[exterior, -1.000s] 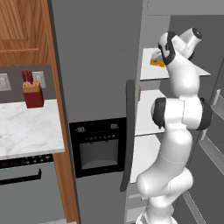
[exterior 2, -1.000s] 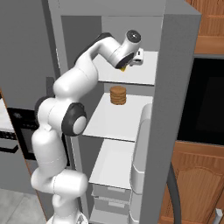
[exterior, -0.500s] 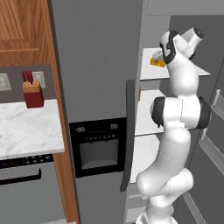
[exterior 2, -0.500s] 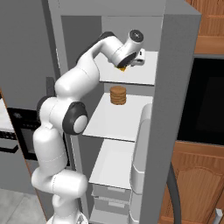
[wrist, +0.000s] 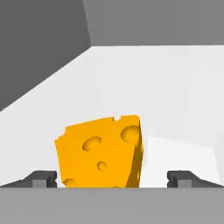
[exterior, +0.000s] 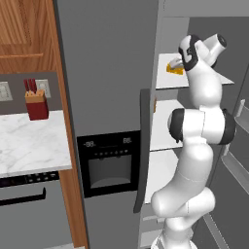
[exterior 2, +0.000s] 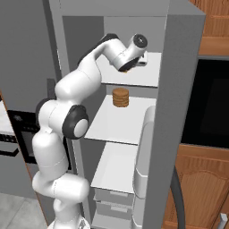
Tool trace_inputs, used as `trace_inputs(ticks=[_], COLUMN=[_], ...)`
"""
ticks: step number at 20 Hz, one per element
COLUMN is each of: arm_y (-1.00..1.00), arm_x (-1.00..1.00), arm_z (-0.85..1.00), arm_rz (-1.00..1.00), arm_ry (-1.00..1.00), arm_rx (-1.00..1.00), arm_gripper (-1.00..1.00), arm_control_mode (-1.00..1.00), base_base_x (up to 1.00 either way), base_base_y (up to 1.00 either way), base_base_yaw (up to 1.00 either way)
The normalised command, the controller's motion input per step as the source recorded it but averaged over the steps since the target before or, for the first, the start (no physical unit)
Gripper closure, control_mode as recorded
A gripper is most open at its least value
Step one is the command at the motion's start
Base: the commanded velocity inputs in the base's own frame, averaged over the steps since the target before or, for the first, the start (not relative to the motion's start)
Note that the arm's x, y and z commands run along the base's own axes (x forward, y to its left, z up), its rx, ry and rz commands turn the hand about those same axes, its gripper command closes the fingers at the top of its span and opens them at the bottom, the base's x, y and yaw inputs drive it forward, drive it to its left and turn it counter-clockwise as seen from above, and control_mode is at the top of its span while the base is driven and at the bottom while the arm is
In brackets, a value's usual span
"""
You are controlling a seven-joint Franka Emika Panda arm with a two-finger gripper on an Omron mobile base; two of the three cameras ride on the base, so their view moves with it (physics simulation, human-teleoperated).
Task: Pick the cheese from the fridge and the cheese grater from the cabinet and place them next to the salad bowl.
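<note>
The cheese (wrist: 99, 153) sits on the top white shelf (exterior: 168, 80) of the open fridge (exterior: 107, 73) (a brown round stack (exterior 2: 120, 97) lies one shelf lower). The tool (wrist: 111, 179) is spread wide, its fingertips (wrist: 41, 178) either side of the wedge, not pinching it.

The only thing readable is "88" showing twice on the black dispenser panel (exterior: 108, 142) of the fridge (exterior: 107, 63) door.
</note>
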Motion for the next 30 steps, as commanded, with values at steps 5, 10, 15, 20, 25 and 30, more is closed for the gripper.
trace_inputs(ticks=[5, 10, 15, 20, 25, 30], arm_y=[0.19, 0.11, 0.19, 0.17, 0.06, -0.06], arm_x=[0.03, 0.0, 0.03, 0.05, -0.2, -0.64], arm_z=[-0.15, -0.27, -0.35, -0.38, -0.36, -0.36], arm_rz=[0.1, 0.07, 0.03, 0.01, 0.01, 0.0], arm_ry=[-0.03, 0.0, 0.01, 0.01, -0.02, -0.11], arm_rx=[0.0, -0.05, -0.08, -0.1, -0.05, 0.0], arm_gripper=[-1.0, 1.0, 1.0, 1.0, 1.0, 1.0], arm_control_mode=[-1.0, -1.0, -1.0, -1.0, -1.0, -1.0], base_base_x=[0.0, 0.0, 0.0, 0.0, 0.0, 0.0], base_base_y=[0.0, 0.0, 0.0, 0.0, 0.0, 0.0], base_base_yaw=[0.0, 0.0, 0.0, 0.0, 0.0, 0.0])
